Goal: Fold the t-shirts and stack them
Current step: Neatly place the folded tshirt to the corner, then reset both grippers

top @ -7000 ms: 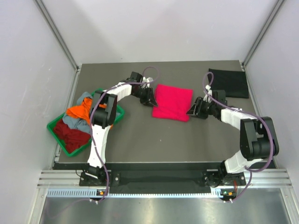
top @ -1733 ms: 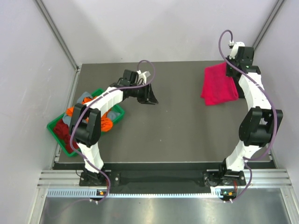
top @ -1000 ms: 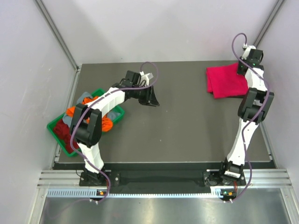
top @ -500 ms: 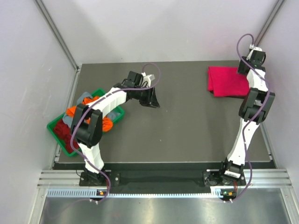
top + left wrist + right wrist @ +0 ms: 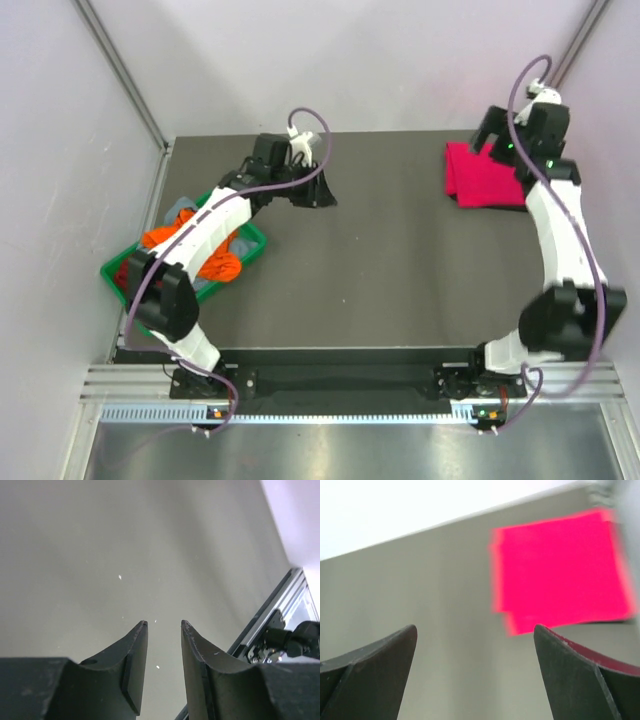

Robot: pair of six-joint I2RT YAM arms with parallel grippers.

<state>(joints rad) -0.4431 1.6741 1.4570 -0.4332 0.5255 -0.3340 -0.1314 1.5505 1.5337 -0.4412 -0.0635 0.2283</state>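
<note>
A folded bright pink-red t-shirt point(image 5: 484, 176) lies flat at the table's back right corner; in the right wrist view this t-shirt point(image 5: 560, 575) fills the upper right. My right gripper point(image 5: 500, 138) hovers over its far edge, open wide, and the right wrist view shows that gripper point(image 5: 475, 627) with nothing between its fingers. My left gripper point(image 5: 322, 190) hangs over the bare tabletop left of centre; the left wrist view shows it point(image 5: 164, 623) open with a narrow empty gap. Crumpled orange point(image 5: 170, 237) and grey-blue point(image 5: 183, 212) t-shirts sit in the tray, partly hidden by the left arm.
The green plastic tray point(image 5: 110, 272) stands at the table's left edge. White enclosure walls close in at the left, back and right. A metal rail point(image 5: 350, 385) runs along the near edge, and part of the frame point(image 5: 280, 615) shows in the left wrist view.
My right gripper has opened, let go of the pink-red t-shirt and drawn up and back from it. The left gripper has shifted slightly toward the back. The t-shirt lies still.
</note>
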